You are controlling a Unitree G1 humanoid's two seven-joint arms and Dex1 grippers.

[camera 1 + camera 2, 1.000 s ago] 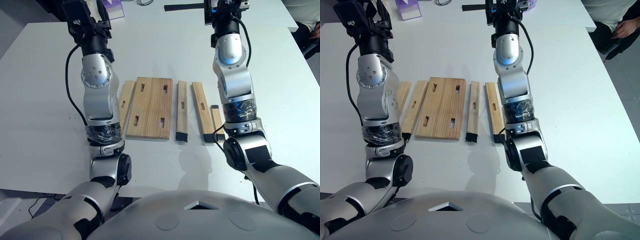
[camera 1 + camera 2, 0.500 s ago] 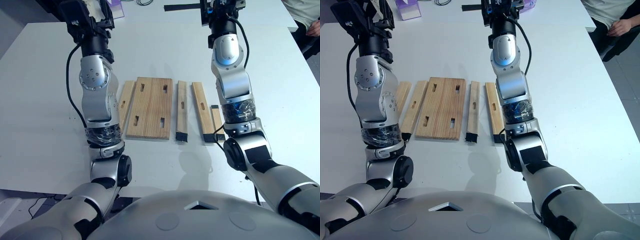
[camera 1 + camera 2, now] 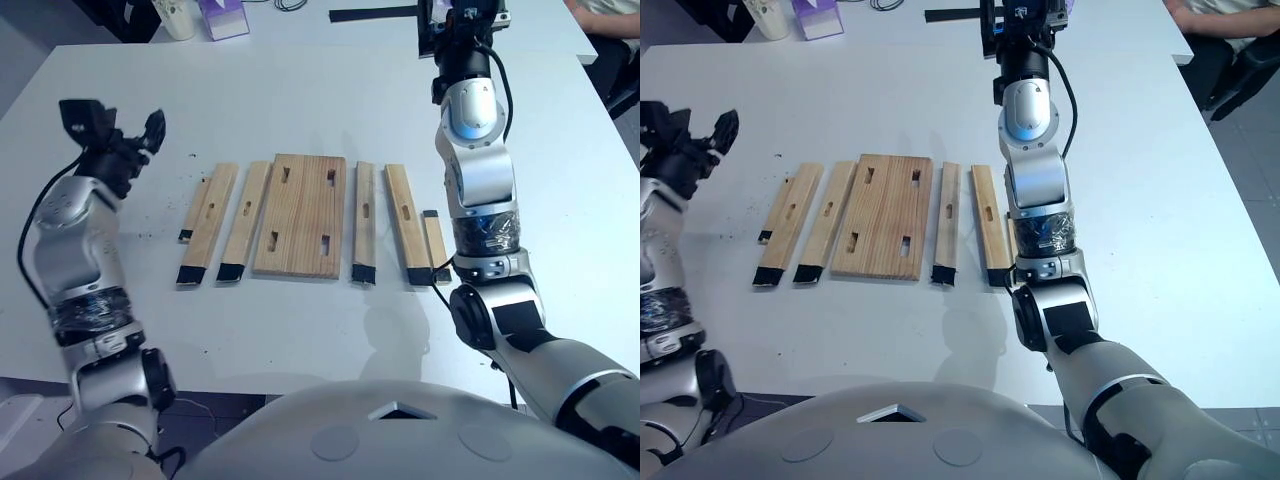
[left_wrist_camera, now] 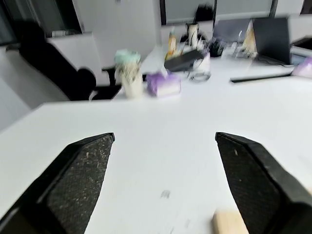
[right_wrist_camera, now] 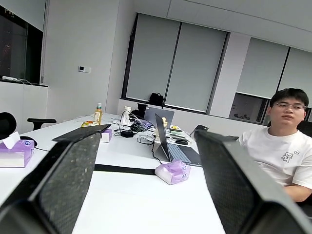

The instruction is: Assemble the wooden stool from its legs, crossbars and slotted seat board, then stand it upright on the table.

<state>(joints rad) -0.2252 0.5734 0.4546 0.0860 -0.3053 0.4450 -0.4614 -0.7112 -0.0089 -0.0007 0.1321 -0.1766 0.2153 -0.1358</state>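
Observation:
The slotted seat board lies flat at the table's middle. Two slotted wooden slats with black-taped ends lie to its left. To its right lie two more slats and a short bar. My left gripper hangs open and empty over bare table, left of the slats; its dark pads stand wide apart, with a slat end just below them. My right arm reaches forward to the right of the right slats. Its gripper points out into the room, open and empty.
The white table stretches wide to the left and behind the parts. A purple tissue box, a cup and a black strip sit along the far edge. The table's right edge runs close by my right arm.
My left arm has swung out to the left and down, uncovering the two left slats. The right arm has barely shifted. The wooden parts lie as before.

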